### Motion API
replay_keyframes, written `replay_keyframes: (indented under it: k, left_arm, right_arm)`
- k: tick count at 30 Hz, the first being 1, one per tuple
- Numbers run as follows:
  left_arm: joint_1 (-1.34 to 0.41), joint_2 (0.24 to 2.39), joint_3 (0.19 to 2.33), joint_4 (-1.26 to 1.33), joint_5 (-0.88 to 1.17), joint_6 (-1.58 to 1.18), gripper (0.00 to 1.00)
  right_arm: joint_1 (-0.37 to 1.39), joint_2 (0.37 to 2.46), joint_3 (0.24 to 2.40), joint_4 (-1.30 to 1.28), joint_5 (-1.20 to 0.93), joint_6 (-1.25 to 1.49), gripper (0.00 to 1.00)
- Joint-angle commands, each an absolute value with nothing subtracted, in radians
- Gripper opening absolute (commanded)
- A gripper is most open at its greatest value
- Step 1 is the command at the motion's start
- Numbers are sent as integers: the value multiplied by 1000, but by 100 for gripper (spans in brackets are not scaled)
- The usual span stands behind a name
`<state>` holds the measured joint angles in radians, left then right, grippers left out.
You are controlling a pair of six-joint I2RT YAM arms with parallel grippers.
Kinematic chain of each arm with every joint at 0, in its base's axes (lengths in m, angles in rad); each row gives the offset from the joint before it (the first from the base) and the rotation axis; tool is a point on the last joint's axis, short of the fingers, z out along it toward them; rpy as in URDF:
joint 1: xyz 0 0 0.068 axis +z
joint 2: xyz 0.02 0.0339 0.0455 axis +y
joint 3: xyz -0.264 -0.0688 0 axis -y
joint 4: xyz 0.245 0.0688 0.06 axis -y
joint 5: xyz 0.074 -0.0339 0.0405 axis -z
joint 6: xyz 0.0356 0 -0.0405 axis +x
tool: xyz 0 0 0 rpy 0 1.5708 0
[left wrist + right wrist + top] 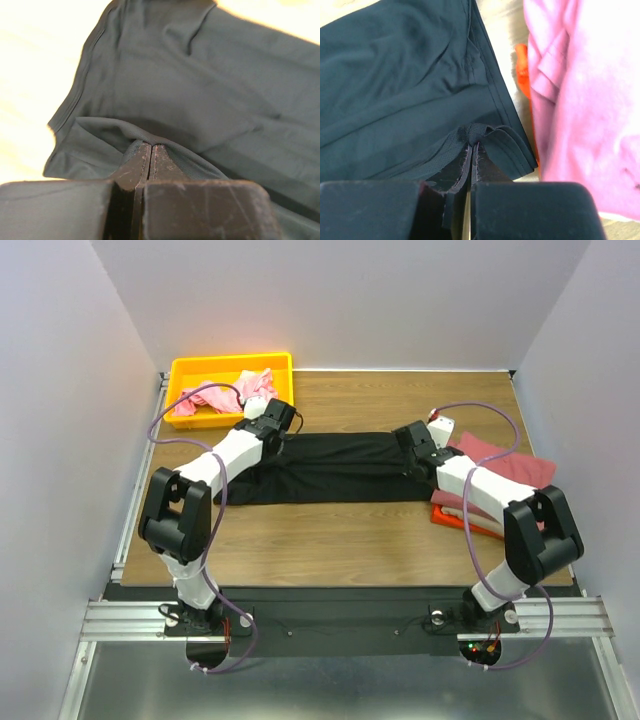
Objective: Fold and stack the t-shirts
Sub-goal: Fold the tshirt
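The black t-shirt (335, 468) lies stretched flat across the middle of the wooden table. My left gripper (277, 430) is shut on its left edge; the left wrist view shows the jaws pinching a fold of black cloth (210, 90). My right gripper (413, 448) is shut on the shirt's right hem (410, 85). The rose-red t-shirt (505, 468) lies on the orange t-shirt (452, 520) at the right, under my right arm; they show pink (585, 100) and orange (522, 70) in the right wrist view. A light pink t-shirt (245, 390) lies crumpled in the bin.
A yellow plastic bin (190, 370) stands at the back left corner of the table (330, 540). Grey walls enclose the table on three sides. A metal rail runs along the near edge by the arm bases.
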<state>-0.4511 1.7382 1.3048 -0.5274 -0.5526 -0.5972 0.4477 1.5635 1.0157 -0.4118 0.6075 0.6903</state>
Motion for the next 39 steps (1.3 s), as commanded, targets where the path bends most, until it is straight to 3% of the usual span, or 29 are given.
replay_keyframes:
  k: [1,6,9,12,13,15,16,17,19,22,29,35,39]
  left_arm:
    - [-437,1778,1380,-466,-548,-526,0]
    - [-410,1836,1430,-466,-548,-508,0]
    - [-374,1856,1448,-431,-517,-486,10]
    - [-362,1879,1474,-428,-509,-474,44]
    - [-356,1885,1482,-428,-512,-471,61]
    - [-350,1888,1502,-433,-511,-468,98]
    - [-348,1885,1525,-449,-515,-472,98]
    - [-347,1881,1531,-454,-525,-476,98]
    - [-347,1841,1517,-453,-512,-485,98]
    - [-347,1775,1448,-433,-496,-506,98]
    - [-359,1660,1232,-308,-243,-541,98]
    - [-374,1586,1082,-240,-213,-610,98]
    - [-379,1601,1028,-57,-111,-607,98]
  right_arm:
    - [425,1603,1077,-361,630,655,0]
    - [400,1669,1118,-354,615,646,0]
    - [384,1713,1147,-351,612,646,0]
    - [373,1764,1187,-351,611,646,9]
    - [373,1775,1196,-351,611,646,20]
    - [371,1792,1213,-351,611,643,29]
    - [371,1796,1226,-351,606,641,36]
    - [371,1793,1227,-351,600,640,59]
    - [371,1763,1217,-351,583,637,83]
    - [371,1715,1190,-351,557,641,95]
    - [374,1589,1089,-312,361,598,97]
    - [380,1566,1019,-239,241,566,98]
    - [380,1617,1034,-219,204,551,99]
